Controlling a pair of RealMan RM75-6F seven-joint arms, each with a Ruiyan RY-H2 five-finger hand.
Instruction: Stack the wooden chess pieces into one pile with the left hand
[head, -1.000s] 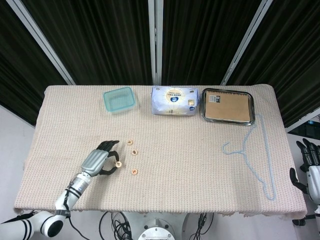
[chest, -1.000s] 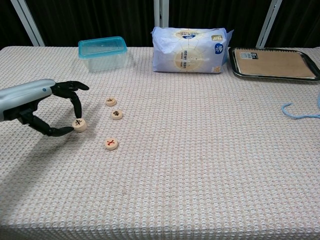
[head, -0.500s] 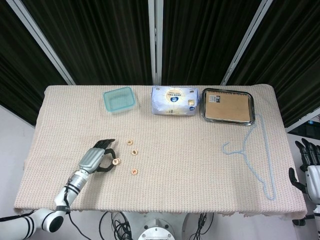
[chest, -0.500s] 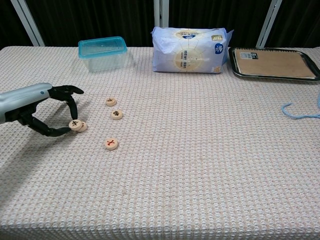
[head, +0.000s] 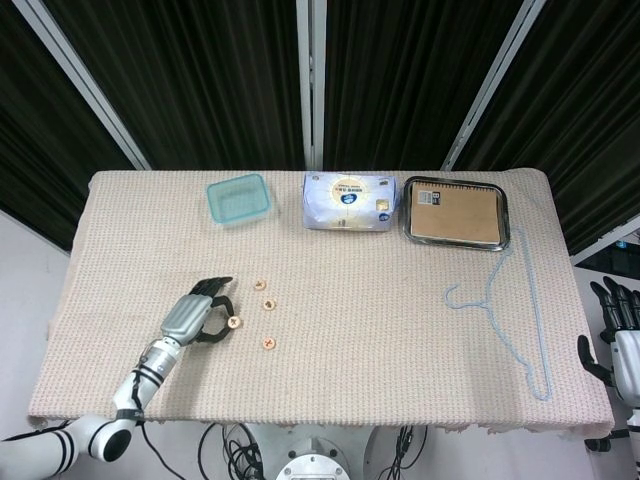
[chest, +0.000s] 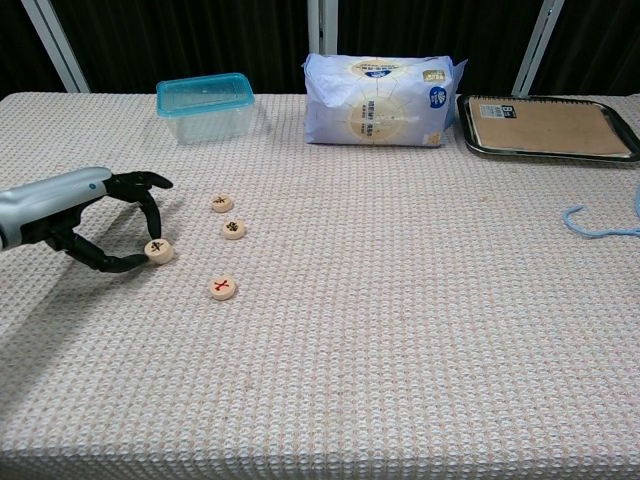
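Chess piece (chest: 158, 250) is pinched by left robot hand (chest: 105, 222).

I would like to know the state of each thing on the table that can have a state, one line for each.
Left hand: pinches the leftmost chess piece.
Other chess pieces: three lie flat, apart; one is under the pinched piece.
Plastic box: lid on.
Tissue pack: closed, lying flat.
Metal tray: holds a brown notebook.
Blue hanger: lies flat.
Right hand: beside the table, holds nothing.
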